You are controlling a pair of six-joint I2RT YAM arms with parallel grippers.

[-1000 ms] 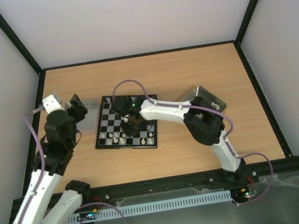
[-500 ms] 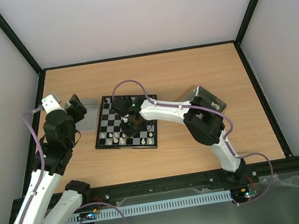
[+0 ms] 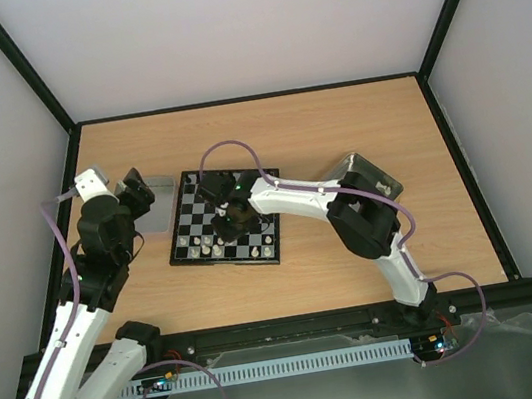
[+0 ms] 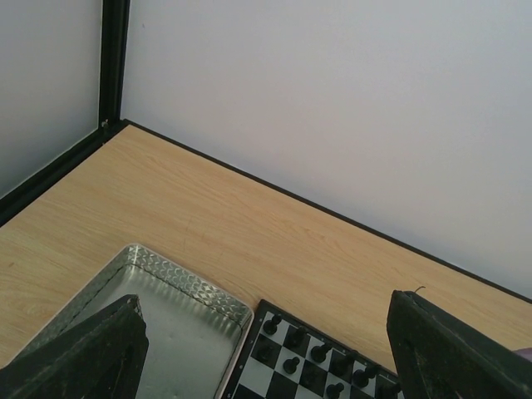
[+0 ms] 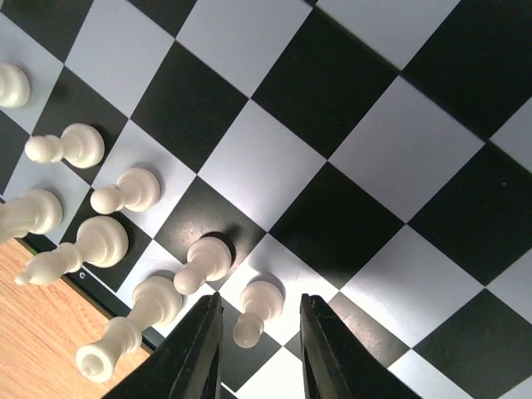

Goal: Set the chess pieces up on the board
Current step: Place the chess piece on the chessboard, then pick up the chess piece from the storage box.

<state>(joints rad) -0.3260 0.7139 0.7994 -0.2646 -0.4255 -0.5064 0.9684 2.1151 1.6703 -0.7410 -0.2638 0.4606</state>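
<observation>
The board (image 3: 190, 207) lies at the table's middle left, with black pieces along its far side and white chess pieces (image 3: 215, 249) along its near side. My right gripper (image 3: 232, 221) hovers low over the near rows. In the right wrist view its jaws (image 5: 259, 353) stand open on either side of a white pawn (image 5: 258, 307), which stands upright on a light square, with a gap on each side. Several more white pieces (image 5: 204, 262) stand to its left. My left gripper (image 4: 262, 332) is open and empty above the tray's edge and the board's (image 4: 259, 379) far corner.
A grey metal tray (image 3: 155, 218) sits against the board's left side, also seen as the tray (image 4: 166, 332) in the left wrist view. Black pieces (image 4: 291, 364) fill the board's far rows. A gold-sided tin (image 3: 372, 179) stands behind the right arm's elbow. Wood table edge (image 5: 33, 332) borders the board.
The right gripper's jaws have parted, leaving the white pawn standing free between them. Neither arm has shifted noticeably in the top view.
</observation>
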